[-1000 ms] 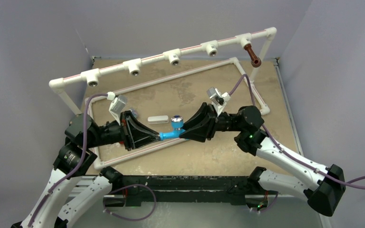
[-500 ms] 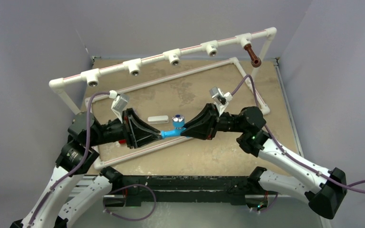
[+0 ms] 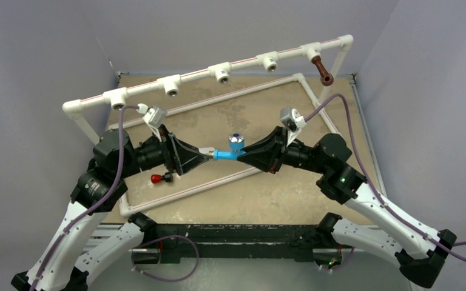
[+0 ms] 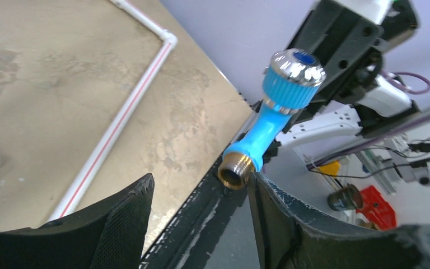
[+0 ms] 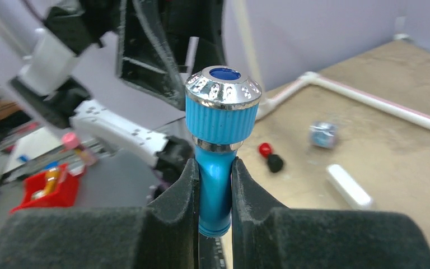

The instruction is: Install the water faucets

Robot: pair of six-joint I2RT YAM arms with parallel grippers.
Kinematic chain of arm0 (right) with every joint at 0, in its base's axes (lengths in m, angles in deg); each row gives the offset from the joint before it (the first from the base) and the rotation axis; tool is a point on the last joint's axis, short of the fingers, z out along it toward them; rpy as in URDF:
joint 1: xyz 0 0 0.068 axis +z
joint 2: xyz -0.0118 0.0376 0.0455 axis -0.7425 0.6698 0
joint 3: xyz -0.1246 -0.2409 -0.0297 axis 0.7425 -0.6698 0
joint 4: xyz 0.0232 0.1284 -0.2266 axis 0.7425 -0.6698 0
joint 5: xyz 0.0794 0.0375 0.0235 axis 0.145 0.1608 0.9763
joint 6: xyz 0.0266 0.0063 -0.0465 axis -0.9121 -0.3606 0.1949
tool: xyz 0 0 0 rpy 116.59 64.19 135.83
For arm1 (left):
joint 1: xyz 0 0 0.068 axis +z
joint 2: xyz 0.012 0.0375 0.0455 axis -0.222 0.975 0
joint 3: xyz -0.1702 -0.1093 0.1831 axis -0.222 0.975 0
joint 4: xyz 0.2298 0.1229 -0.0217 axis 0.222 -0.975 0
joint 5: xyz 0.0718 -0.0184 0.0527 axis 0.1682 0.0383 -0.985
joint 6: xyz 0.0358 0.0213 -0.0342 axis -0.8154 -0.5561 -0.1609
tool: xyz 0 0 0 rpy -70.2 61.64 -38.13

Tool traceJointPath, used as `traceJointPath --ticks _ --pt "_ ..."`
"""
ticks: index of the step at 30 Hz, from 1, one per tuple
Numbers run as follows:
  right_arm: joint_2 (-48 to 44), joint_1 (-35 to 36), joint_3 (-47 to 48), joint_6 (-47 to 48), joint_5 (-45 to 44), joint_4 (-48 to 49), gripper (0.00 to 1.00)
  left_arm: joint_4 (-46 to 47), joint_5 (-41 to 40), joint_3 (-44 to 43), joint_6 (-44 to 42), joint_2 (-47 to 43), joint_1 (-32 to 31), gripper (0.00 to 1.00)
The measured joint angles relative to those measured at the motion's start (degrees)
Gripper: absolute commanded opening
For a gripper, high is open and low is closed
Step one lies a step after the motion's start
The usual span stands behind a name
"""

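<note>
blue faucet (image 5: pixel 221 115), clamped in right end effector (image 5: pixel 214 171)

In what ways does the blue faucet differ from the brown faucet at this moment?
Colour: the blue faucet is bright blue with a shiny silver cap; the brown faucet is dark brown, with no silver showing.
Place: the blue faucet is held above the table in the shut right claw; the brown faucet sits in the rightmost tee of the white pipe rail.
Both are small taps.
</note>
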Motion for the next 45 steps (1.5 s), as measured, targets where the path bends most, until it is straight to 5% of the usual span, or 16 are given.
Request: traceJointPath --ticks 11,16,30,36,45 --pt "-2.10 0.00 9.88 11.72 -28.15 -15.23 0.00 0.63 -8.20 -15.50 -6.80 12.68 0.00 0.37" --pt "-1.09 0.00 12.09 15.72 -41.46 -17.03 0.00 5.40 -12.33 -21.09 -10.54 18.32 0.00 0.00" --pt "3.26 0.00 13.00 26.12 -64.72 -11.02 0.00 23.12 -31.63 -27.63 -29.35 35.12 0.02 0.00" --pt "6.03 0.00 13.00 28.52 -66.60 -8.48 0.00 29.24 -37.66 -28.02 -37.07 42.36 1.70 0.00" --pt "8.00 -0.02 13.00 29.88 -66.77 -6.80 0.00 29.57 -36.28 -33.35 -37.24 49.05 11.39 0.00"
